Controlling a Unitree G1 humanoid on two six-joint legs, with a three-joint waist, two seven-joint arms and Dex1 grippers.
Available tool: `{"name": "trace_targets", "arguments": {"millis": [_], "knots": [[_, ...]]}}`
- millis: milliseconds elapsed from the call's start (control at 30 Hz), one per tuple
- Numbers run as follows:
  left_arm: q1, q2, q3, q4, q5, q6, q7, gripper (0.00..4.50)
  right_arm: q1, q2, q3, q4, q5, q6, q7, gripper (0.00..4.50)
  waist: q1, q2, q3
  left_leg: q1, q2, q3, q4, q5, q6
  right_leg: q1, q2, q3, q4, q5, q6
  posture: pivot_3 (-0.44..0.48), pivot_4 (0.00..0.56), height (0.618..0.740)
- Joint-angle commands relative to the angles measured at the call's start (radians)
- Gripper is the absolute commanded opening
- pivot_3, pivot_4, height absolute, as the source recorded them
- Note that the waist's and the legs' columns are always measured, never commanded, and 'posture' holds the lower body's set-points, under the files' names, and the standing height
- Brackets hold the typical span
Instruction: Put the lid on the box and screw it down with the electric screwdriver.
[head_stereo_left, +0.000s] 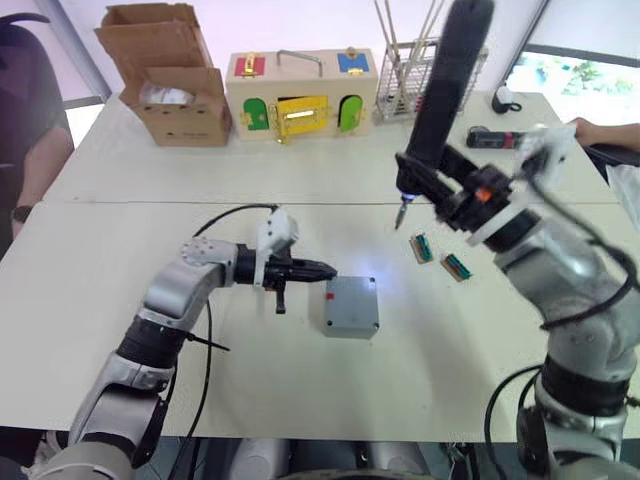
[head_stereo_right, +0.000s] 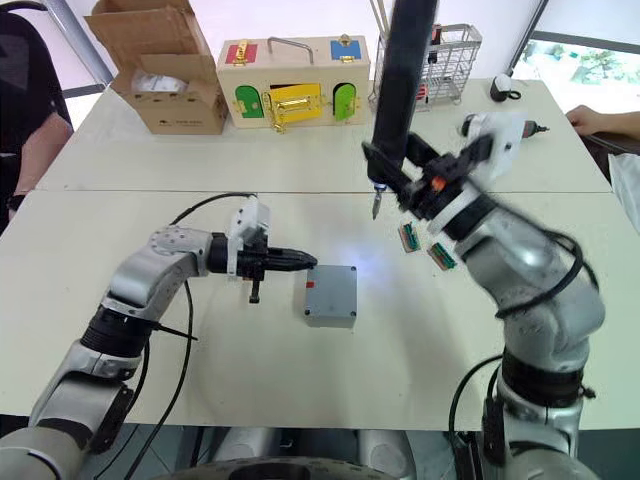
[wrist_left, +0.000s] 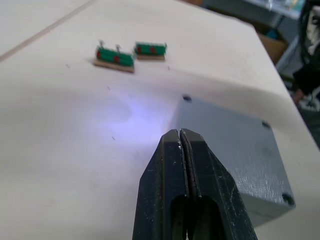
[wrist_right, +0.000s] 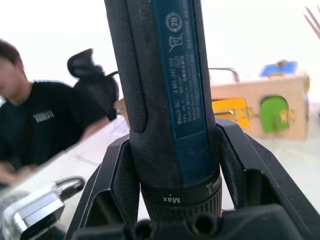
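our right gripper (head_stereo_left: 455, 185) clamps the screwdriver (head_stereo_left: 440, 95) upright above the table's (head_stereo_left: 120, 240) far right, its top cut off, while our left gripper (head_stereo_left: 318, 268), fingers pressed together, points at the lid (head_stereo_left: 352, 303) on the box (head_stereo_right: 329, 318) mid-table.

Left gripper (head_stereo_left: 325, 268) low, fingers pressed together, pointing toward 3 o'clock. Right gripper (head_stereo_left: 432, 178) raised at 1 o'clock, clamped round the electric screwdriver (head_stereo_left: 443, 95), forearm bent.

Matt grey plastic lid (wrist_left: 235, 145) — grippy, textured electric screwdriver (wrist_right: 165, 100).
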Motion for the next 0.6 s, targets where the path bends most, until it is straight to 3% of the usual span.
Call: {"name": "trace_targets", "arguments": {"millis": [33, 133, 267, 500, 600], "knots": [[-0.044, 0.003, 0.050, 0.072, 0.009, -0.036, 0.030, 0.00, -0.100, -0.121, -0.044, 0.140, 0.006, 0.136, -0.026, 1.94, 0.005, 0.000, 0.000, 0.000, 0.000, 0.000, 0.000, 0.000, 0.000, 0.001, 0.000, 0.000, 0.000, 0.000, 0.000, 0.000, 0.150, 0.740], [-0.074, -0.015, 0.085, 0.089, -0.014, -0.041, 0.048, 0.00, -0.164, -0.206, -0.023, 0.243, -0.028, 0.183, -0.003, 1.94, 0.002, 0.001, 0.001, 0.000, 0.000, 0.001, 0.000, 0.001, 0.001, 0.000, 0.000, 0.000, 0.000, 0.000, 0.000, 0.000, 0.150, 0.740], [-0.081, -0.005, 0.149, -0.050, -0.158, 0.064, 0.015, 0.00, -0.277, -0.383, 0.035, 0.446, -0.080, 0.283, 0.100, 1.94, -0.002, 0.000, 0.011, -0.002, 0.000, 0.003, -0.001, 0.001, 0.001, -0.003, 0.000, 0.002, 0.000, 0.000, 0.000, 0.000, 0.150, 0.740], [-0.005, 0.053, 0.077, -0.299, -0.177, 0.102, 0.017, 0.00, -0.238, -0.693, 0.278, 0.669, -0.136, 0.457, 0.442, 1.94, 0.000, 0.000, 0.011, -0.004, 0.000, 0.004, -0.004, 0.000, 0.001, -0.004, 0.000, 0.002, -0.004, 0.000, 0.000, 0.000, 0.150, 0.740], [0.042, 0.080, 0.029, -0.373, -0.144, 0.070, 0.010, 0.00, -0.184, -0.765, 0.353, 0.739, -0.166, 0.471, 0.554, 1.94, 0.004, 0.000, 0.011, -0.004, 0.000, 0.005, -0.002, 0.000, 0.001, -0.004, 0.000, 0.002, -0.004, 0.000, 0.000, 0.000, 0.150, 0.740]]}}
